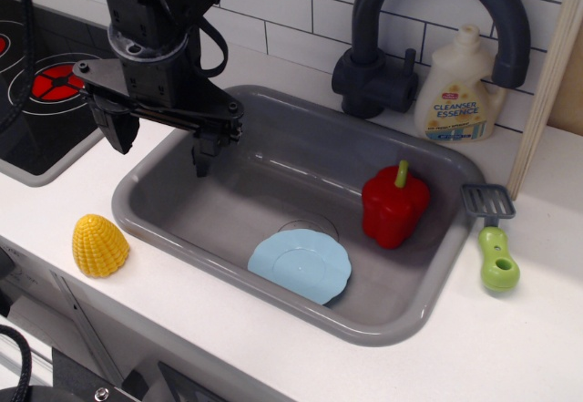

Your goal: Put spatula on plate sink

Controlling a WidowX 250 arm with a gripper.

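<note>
Plate (300, 265) hides most of the drain (310, 228).

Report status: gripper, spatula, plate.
Gripper open, empty, over sink left end. Spatula on counter right of sink, untouched. Plate in sink, bare. Pepper stands between them.

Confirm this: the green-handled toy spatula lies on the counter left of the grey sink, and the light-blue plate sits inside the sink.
One detail is wrong. The green-handled toy spatula lies on the counter right of the grey sink, not left, as observation.image shows. The light-blue plate does sit inside the sink.
</note>
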